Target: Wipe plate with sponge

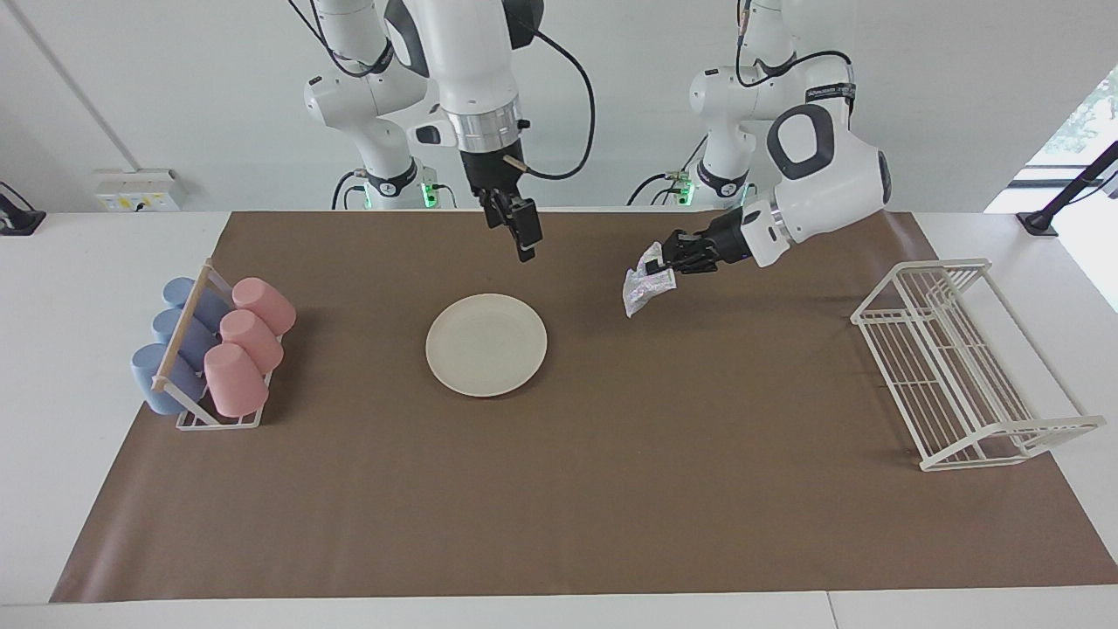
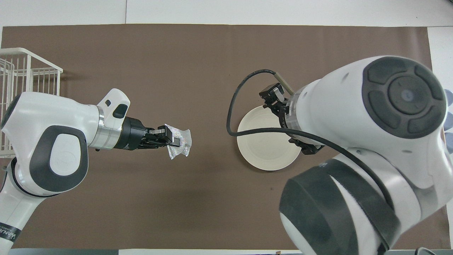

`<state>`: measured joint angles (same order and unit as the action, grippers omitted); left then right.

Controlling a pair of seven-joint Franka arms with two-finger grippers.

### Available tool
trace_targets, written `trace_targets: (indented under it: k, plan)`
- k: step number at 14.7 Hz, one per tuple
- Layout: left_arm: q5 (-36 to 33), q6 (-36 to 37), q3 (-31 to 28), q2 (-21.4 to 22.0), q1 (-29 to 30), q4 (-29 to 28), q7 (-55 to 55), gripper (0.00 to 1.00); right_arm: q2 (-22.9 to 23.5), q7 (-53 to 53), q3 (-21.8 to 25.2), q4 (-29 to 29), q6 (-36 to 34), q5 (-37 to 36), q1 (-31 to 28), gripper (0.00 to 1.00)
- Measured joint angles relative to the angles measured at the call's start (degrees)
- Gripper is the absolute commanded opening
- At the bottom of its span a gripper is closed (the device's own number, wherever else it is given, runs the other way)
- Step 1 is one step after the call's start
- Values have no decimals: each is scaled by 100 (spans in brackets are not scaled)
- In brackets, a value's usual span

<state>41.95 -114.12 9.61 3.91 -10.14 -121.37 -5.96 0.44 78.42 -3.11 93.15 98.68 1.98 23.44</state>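
The cream-white plate point(image 1: 486, 345) point(image 2: 265, 150) lies flat on the brown mat point(image 1: 559, 498), near its middle. The silvery, wrinkly sponge point(image 1: 640, 286) point(image 2: 180, 146) hangs in the air above the mat, beside the plate toward the left arm's end. My left gripper point(image 1: 661, 265) point(image 2: 173, 139) is shut on the sponge's upper edge and points sideways toward the plate. My right gripper point(image 1: 515, 229) hangs open and empty, high over the plate. In the overhead view the right arm covers part of the plate.
A rack of pink and blue cups point(image 1: 218, 349) stands at the right arm's end of the mat. A white wire dish rack point(image 1: 952, 367) point(image 2: 21, 78) stands at the left arm's end. The mat is bare between plate and wire rack.
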Motion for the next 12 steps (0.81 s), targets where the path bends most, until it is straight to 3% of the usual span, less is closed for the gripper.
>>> trace_targets:
  k: [3,7,12]
  plan:
    - [-1963,-36,18,-25,-475,285,-1482,0,-100,-1052,4,56,-935,-5,-231,100]
    - [-4076,472,23,-145,-673,359,-2233,0,-241,-3153,17,65,-1541,-14,-965,100]
    - [-6206,2200,24,-755,-939,1163,-2776,0,-265,-5568,47,99,-1548,-15,-1862,100]
